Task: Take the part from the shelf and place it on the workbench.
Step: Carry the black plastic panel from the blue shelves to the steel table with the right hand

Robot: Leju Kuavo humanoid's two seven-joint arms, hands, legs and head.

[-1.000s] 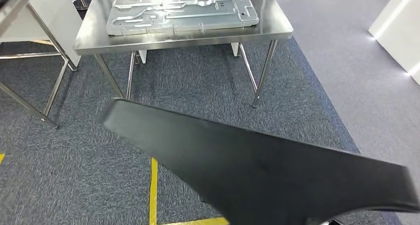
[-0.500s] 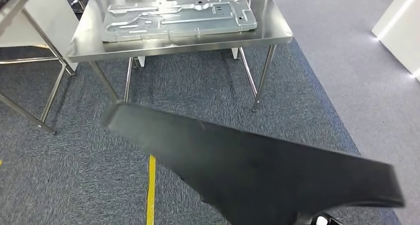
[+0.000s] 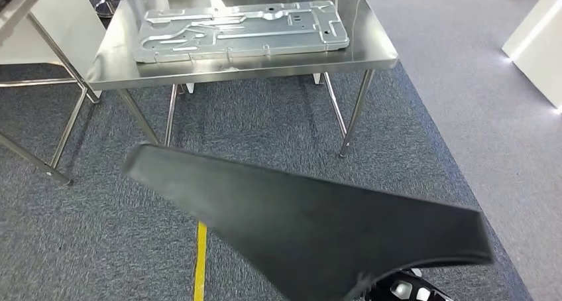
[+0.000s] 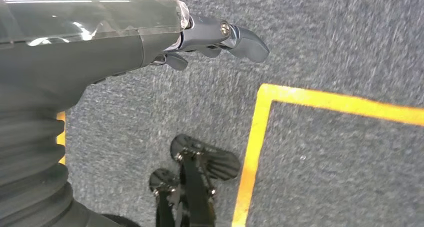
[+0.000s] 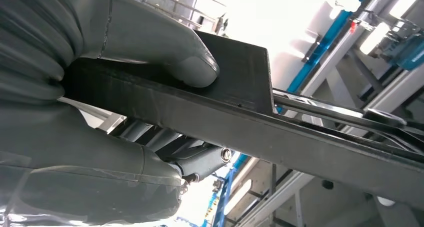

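The right hand (image 5: 100, 87) has the part (image 3: 318, 228) clamped, thumb (image 5: 165, 52) pressed flat on one face and the darker fingers (image 5: 200, 159) curled under the other. It's a flat black panel, wide at the held end and tapering to a rounded tip. In the head view it slants low across the frame over the grey carpet (image 3: 99, 235), well short of the bench (image 3: 371, 49). On that steel bench lies a pressed metal plate (image 3: 238, 29), all ribs and cut-outs. The left hand (image 4: 210, 39) hangs over the carpet holding nothing, fingers loosely bent. Yellow tape (image 4: 260, 137) turns a corner on the floor below it. No readable brand, label or lettering anywhere.
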